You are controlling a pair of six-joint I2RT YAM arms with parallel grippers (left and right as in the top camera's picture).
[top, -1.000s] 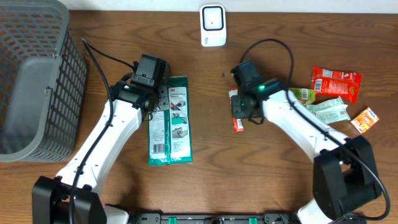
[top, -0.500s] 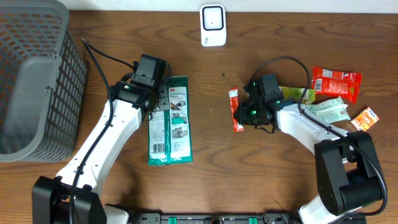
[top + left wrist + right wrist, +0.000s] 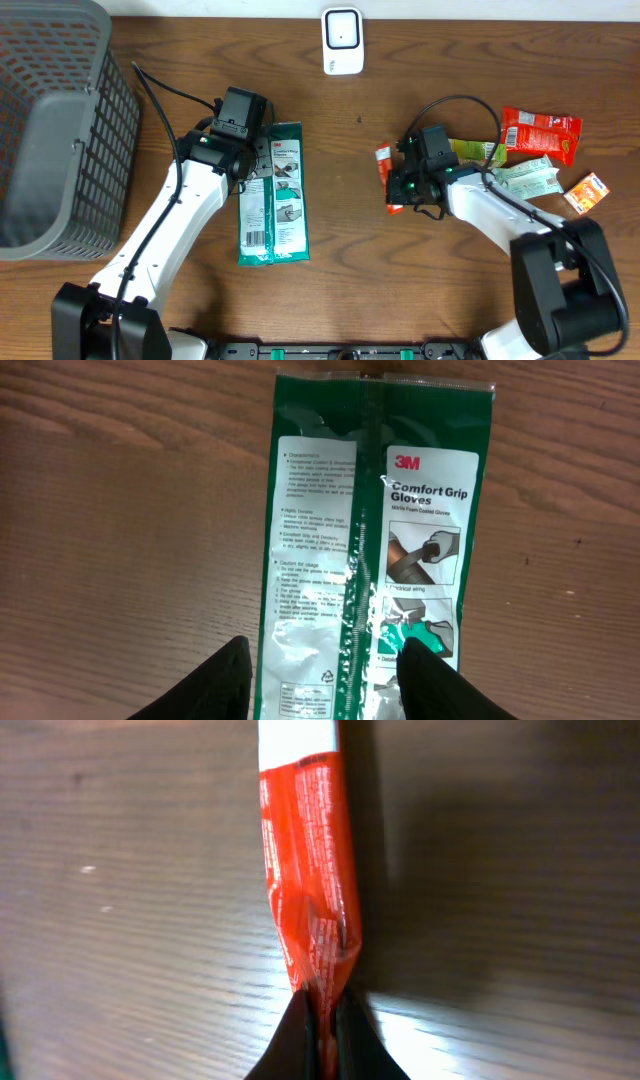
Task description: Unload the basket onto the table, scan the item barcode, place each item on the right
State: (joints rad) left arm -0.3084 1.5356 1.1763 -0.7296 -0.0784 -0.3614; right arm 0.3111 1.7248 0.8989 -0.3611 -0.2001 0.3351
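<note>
a: where is the item to be scanned, and how is it held?
b: the red sachet (image 3: 305, 870) is pinched near its middle by the right gripper (image 3: 322, 1018), jaws clenched on it. the rest of it appears to lie on the worktop (image 3: 330, 290), though any lift cannot be judged from above.
a: and the other arm?
b: the left gripper (image 3: 325, 660) is held over the green glove pack (image 3: 375, 510), jaws parted, nothing grasped. the pack is laid flat with its print up.
a: what else is found around, and is anything in the way?
b: a grey basket (image 3: 50, 120) is set at the far left, and loose snack packets (image 3: 538, 133) are scattered just right of the right arm. nothing is seen between sachet and scanner. the arm's own cable (image 3: 455, 98) is looped on that side and could be snagged.
</note>
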